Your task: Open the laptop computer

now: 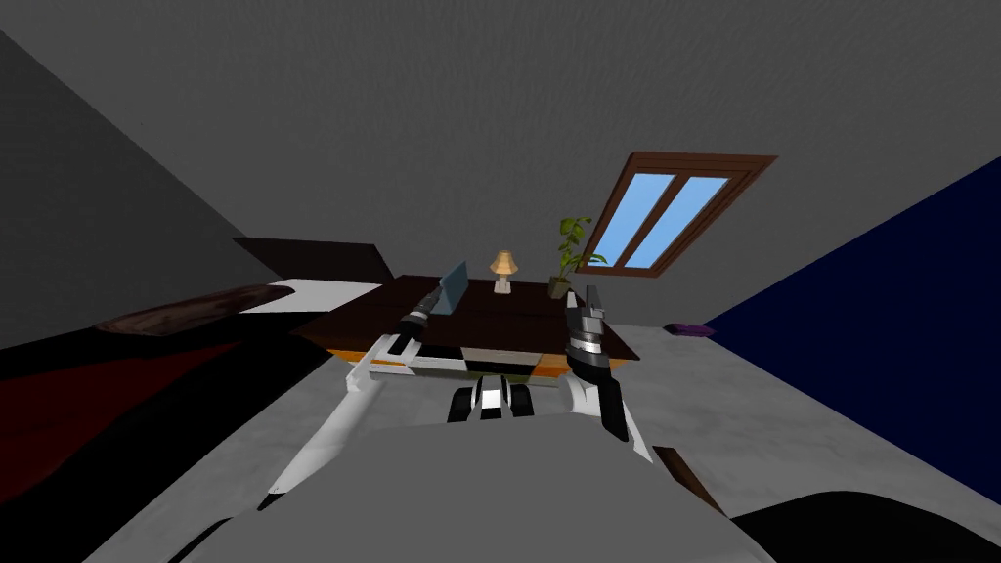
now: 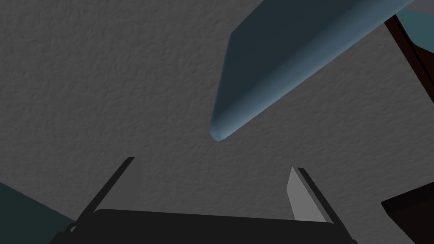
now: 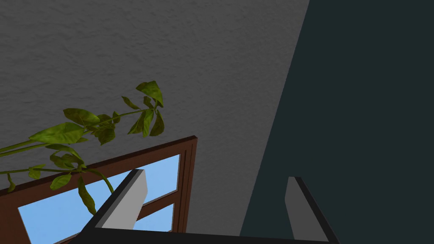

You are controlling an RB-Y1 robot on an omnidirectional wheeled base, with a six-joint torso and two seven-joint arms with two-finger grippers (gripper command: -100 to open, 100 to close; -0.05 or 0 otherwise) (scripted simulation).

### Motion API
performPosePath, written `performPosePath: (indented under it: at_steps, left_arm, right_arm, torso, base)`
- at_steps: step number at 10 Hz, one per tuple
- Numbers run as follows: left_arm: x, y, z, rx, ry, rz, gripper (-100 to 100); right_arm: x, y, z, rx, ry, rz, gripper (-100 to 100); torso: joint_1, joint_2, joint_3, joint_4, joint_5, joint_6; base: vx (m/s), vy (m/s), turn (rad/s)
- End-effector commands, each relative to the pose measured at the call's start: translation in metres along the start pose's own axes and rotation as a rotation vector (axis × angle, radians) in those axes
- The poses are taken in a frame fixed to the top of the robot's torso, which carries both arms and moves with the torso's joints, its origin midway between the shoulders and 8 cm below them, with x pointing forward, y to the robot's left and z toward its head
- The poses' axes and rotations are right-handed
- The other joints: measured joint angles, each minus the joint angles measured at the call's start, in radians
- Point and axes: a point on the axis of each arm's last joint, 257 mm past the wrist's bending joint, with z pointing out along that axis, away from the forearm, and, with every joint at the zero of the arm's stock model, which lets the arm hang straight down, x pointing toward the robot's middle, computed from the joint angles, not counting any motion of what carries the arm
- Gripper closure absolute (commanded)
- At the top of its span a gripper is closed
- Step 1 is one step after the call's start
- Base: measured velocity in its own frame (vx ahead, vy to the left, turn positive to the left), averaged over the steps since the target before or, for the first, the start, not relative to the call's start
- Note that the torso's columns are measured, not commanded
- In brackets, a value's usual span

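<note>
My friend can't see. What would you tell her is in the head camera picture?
A blue-grey laptop sits with its lid raised on a dark desk, and the left gripper reaches toward it. The right gripper is raised near a potted plant, and a small lamp stands on the desk too.

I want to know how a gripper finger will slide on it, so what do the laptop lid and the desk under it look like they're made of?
Laptop lid: a smooth, matte blue-grey shell with a rounded edge and a faint soft sheen. It could be plastic or painted metal; the look leaves that open.
Desk: a dark reddish-brown top, probably stained wood, though no grain shows.
</note>
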Motion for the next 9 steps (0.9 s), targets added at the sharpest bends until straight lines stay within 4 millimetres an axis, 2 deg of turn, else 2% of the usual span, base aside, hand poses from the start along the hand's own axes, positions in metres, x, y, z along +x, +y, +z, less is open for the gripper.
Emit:
performPosePath:
  at_steps: [1,4,5,6,7,8,9]
  left_arm:
    - [-0.003,0.018,0.011,-0.049,0.008,0.069,-100]
    - [-0.016,0.041,0.023,-0.115,0.012,0.167,-100]
    - [-0.013,0.036,0.021,-0.099,0.012,0.145,-100]
    - [-0.022,0.036,0.025,-0.112,0.005,0.151,-100]
    - [-0.018,0.036,0.023,-0.105,0.009,0.151,-100]
    - [-0.019,0.036,0.023,-0.107,0.008,0.15,100]
    - [-0.017,0.037,0.027,-0.115,0.001,0.073,100]
  right_arm:
    - [0.0,0.0,0.0,0.0,0.0,0.0,0]
    - [0.0,0.0,0.0,0.0,0.0,0.0,0]
    - [0.0,0.0,0.0,0.0,0.0,0.0,0]
    - [0.0,0.0,0.0,0.0,0.0,0.0,0]
    - [0.0,0.0,0.0,0.0,0.0,0.0,0]
    - [0.0,0.0,0.0,0.0,0.0,0.0,0]
    - [0.0,0.0,0.0,0.0,0.0,0.0,0]
  torso:
    - [0.0,0.0,0.0,0.0,0.0,0.0]
    - [0.0,-0.001,0.0,0.0,0.0,0.0]
    - [0.0,0.0,0.0,0.0,0.0,0.0]
    - [0.0,0.001,0.0,0.0,0.0,0.0]
    - [0.001,-0.003,-0.001,-0.001,0.0,0.0]
    - [0.0,-0.001,-0.001,-0.001,0.0,0.0]
    - [0.0,0.002,0.001,0.0,0.0,0.0]
  base:
    - [0.027,0.001,-0.116]
    - [0.033,0.001,-0.147]
    - [0.014,0.001,-0.034]
    - [0.085,0.014,-0.071]
    - [0.054,0.011,-0.024]
    - [0.008,0.002,0.004]
    - [0.002,0.077,0.015]
